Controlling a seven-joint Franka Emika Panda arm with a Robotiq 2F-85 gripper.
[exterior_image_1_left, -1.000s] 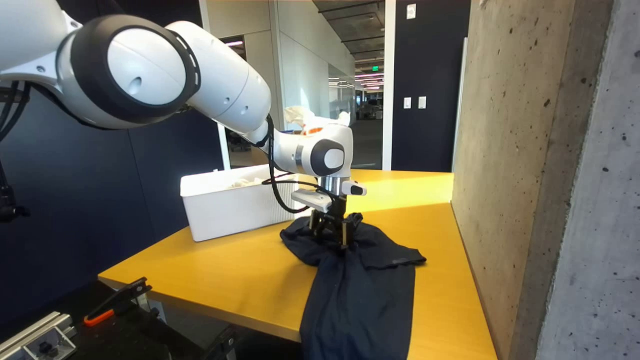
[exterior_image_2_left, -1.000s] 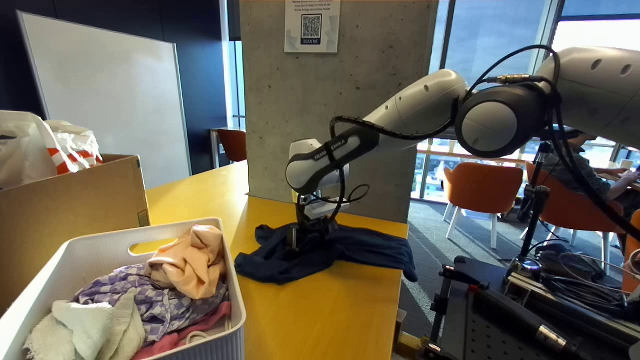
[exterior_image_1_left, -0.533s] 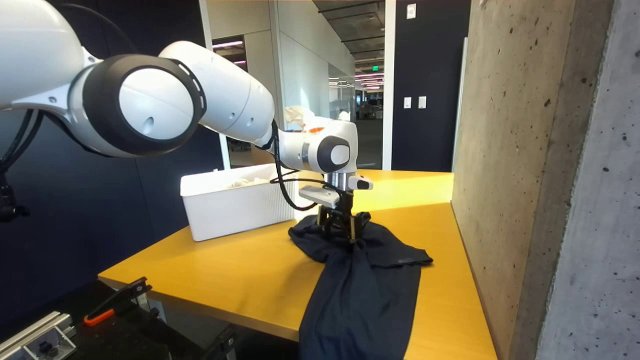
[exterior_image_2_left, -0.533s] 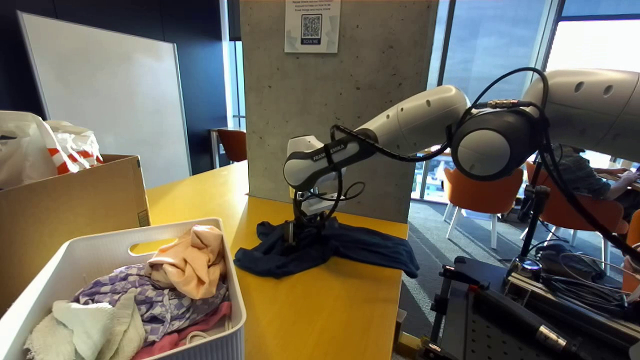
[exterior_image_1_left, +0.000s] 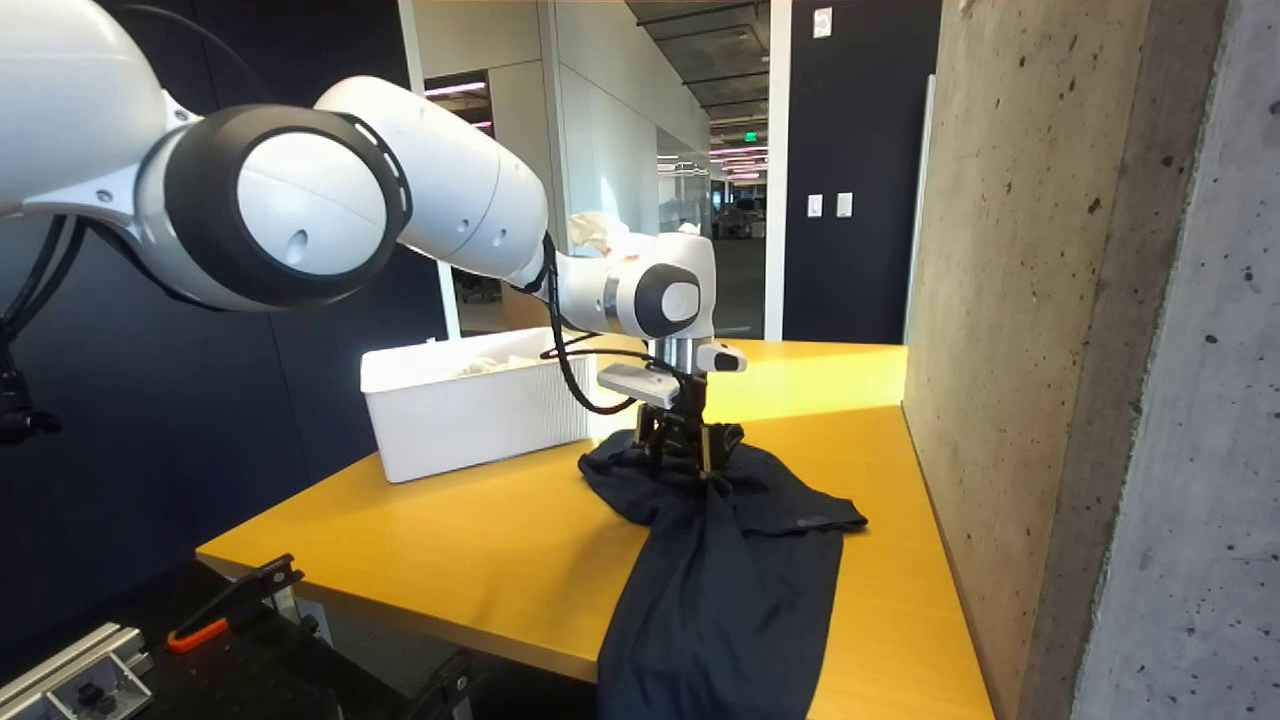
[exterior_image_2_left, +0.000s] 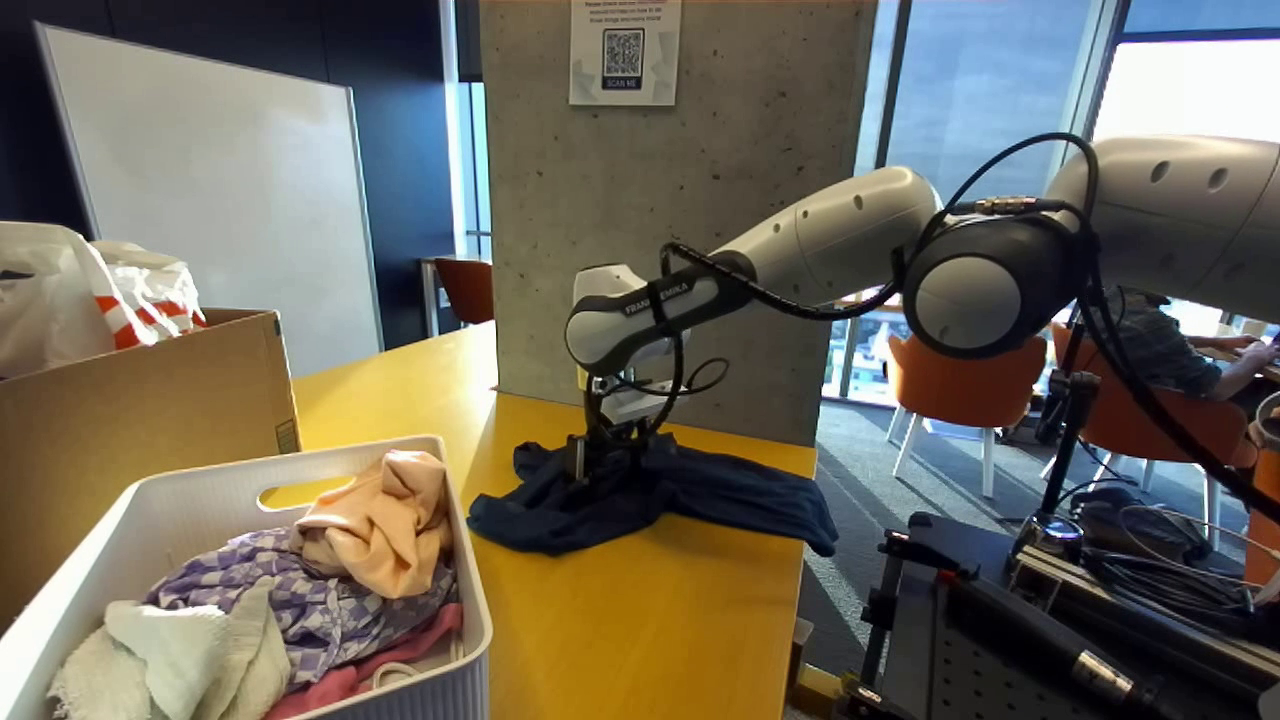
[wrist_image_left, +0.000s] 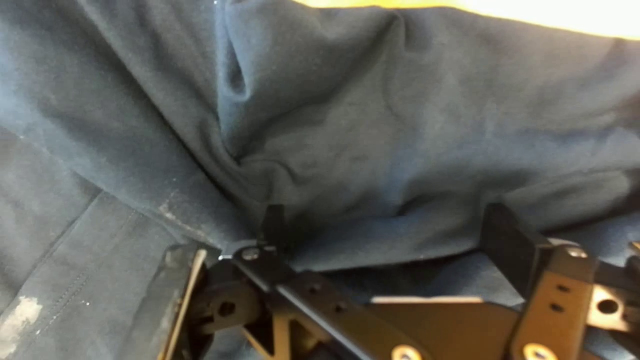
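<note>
the jaws stand apart at the crumpled dark garment (exterior_image_1_left: 730, 600) (it shows between them). a white bin (exterior_image_1_left: 475, 425) shares the surface (exterior_image_1_left: 480, 550).

Dark cloth (exterior_image_1_left: 735, 580) blocks my way down; between white bin (exterior_image_1_left: 480, 422) and concrete pillar (exterior_image_2_left: 670, 175) I have sideways room.

A dark garment (exterior_image_1_left: 735, 600) lies rumpled across a yellow counter (exterior_image_1_left: 470, 540), one end hanging over its edge, while a white ribbed bin (exterior_image_1_left: 470, 430) stands nearby.
</note>
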